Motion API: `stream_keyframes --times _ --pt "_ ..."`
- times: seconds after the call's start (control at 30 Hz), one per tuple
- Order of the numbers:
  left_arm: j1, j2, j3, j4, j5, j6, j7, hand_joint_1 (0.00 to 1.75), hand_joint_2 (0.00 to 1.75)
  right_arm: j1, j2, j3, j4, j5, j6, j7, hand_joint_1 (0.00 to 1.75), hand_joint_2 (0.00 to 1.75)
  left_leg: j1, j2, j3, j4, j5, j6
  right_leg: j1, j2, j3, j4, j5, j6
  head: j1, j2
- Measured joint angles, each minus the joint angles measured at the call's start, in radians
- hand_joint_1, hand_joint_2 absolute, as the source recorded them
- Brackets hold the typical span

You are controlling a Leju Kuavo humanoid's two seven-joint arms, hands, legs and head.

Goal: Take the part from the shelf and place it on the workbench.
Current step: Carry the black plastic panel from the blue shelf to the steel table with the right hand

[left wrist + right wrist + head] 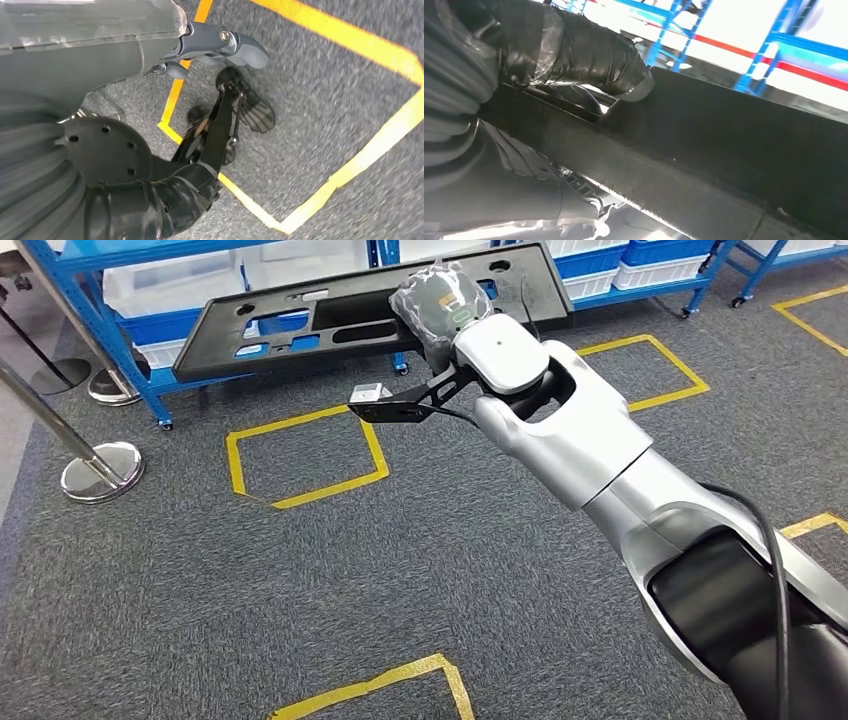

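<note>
1. Head view: the right hand (440,302), wrapped in clear film, grips the long black part (340,315) near its middle and carries it level, clear of the floor, in front of the blue shelf (130,350).
2. Right wrist view: the fingers (589,55) are clenched over the part's (724,145) edge, with the thumb side hidden beneath it. Grasp looks firm.
3. Left hand (220,45): hangs over grey carpet (325,100) and yellow floor tape (380,140) and holds nothing. The thumb sticks out, but the other fingers are mostly hidden; the hand is open.
4. Progress, judged: the part is off the shelf and in hand, so pick-up is done. No workbench appears, so the carry and the set-down remain.
5. Risk, judged: a long part held by one hand may tip at either end.
</note>
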Motion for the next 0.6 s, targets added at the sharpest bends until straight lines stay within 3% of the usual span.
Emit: stream_keyframes --times 0.07,0.13,0.2,0.27,0.33,0.37,0.4,0.43,0.5,0.57,0.6 --pt "-0.001 0.000 0.000 0.000 0.000 0.000 0.001 0.00 1.75 -0.002 0.002 0.000 0.001 0.000 0.000 0.000 1.75 1.75 -0.003 0.018 0.002 0.004 -0.006 -0.012 0.009 -0.003 0.010 -0.028 0.003 -0.014 0.000 0.000" --pt "-0.002 0.000 0.000 0.000 0.000 0.000 0.002 0.00 1.75 -0.004 0.003 0.000 0.004 0.002 -0.001 0.000 1.75 1.75 -0.001 0.030 0.006 0.003 -0.010 -0.025 0.007 0.022 0.006 -0.032 0.008 -0.027 0.000 0.000" --pt "-0.004 0.000 0.000 0.000 0.000 0.000 0.004 0.00 1.75 -0.006 0.005 0.000 0.006 0.005 -0.002 0.000 1.75 1.75 0.003 -0.007 -0.003 0.032 -0.039 -0.035 0.001 0.045 0.007 -0.037 0.014 -0.039 0.000 0.000" --pt "-0.002 0.000 0.000 0.000 -0.005 0.001 0.006 0.00 1.75 -0.006 0.008 0.000 0.010 0.011 -0.004 -0.001 1.75 1.75 0.006 -0.063 -0.049 0.139 -0.103 -0.038 0.000 0.068 0.005 -0.039 0.019 -0.046 -0.001 0.000" --pt "0.001 0.000 0.000 0.000 -0.010 0.002 0.007 0.00 1.75 -0.003 0.010 0.000 0.015 0.016 -0.004 -0.002 1.75 1.75 0.005 -0.081 -0.109 0.266 -0.151 -0.037 0.005 0.095 0.003 -0.038 0.020 -0.049 -0.001 0.000" --pt "0.001 0.000 0.000 0.000 -0.011 0.003 0.007 0.00 1.75 -0.001 0.010 0.000 0.018 0.018 -0.004 -0.002 1.75 1.75 0.004 -0.084 -0.124 0.292 -0.149 -0.035 0.007 0.109 0.002 -0.037 0.021 -0.050 -0.001 0.000" --pt "0.002 0.001 0.000 0.000 -0.011 0.003 0.007 0.00 1.75 0.000 0.010 0.000 0.021 0.018 -0.004 -0.002 1.75 1.75 0.004 -0.087 -0.118 0.275 -0.127 -0.031 0.008 0.124 0.002 -0.035 0.021 -0.050 -0.001 0.000" --pt "0.002 0.001 0.000 0.000 -0.010 0.003 0.007 0.00 1.75 0.000 0.010 0.000 0.024 0.019 -0.004 -0.002 1.75 1.75 0.003 -0.096 -0.094 0.219 -0.089 -0.026 0.009 0.138 0.002 -0.033 0.021 -0.050 -0.001 0.000" --pt "0.003 0.002 0.000 0.000 -0.009 0.003 0.007 0.00 1.75 -0.003 0.010 0.000 0.028 0.021 -0.005 -0.002 1.75 1.75 0.005 -0.143 -0.033 0.083 -0.028 -0.012 0.009 0.166 0.000 -0.029 0.022 -0.048 -0.001 0.000" --pt "0.003 0.002 0.000 0.000 -0.007 0.003 0.006 0.00 1.75 -0.005 0.009 0.000 0.030 0.027 -0.005 -0.002 1.75 1.75 0.003 -0.172 -0.003 0.019 -0.015 -0.004 0.005 0.191 -0.006 -0.030 0.027 -0.038 -0.001 0.000" --pt "0.001 0.003 0.000 0.000 -0.007 0.002 0.006 0.00 1.75 -0.006 0.007 0.000 0.032 0.030 -0.005 -0.002 1.75 1.75 0.001 -0.165 0.001 0.013 -0.015 -0.002 0.003 0.204 -0.009 -0.033 0.031 -0.031 -0.001 0.000"
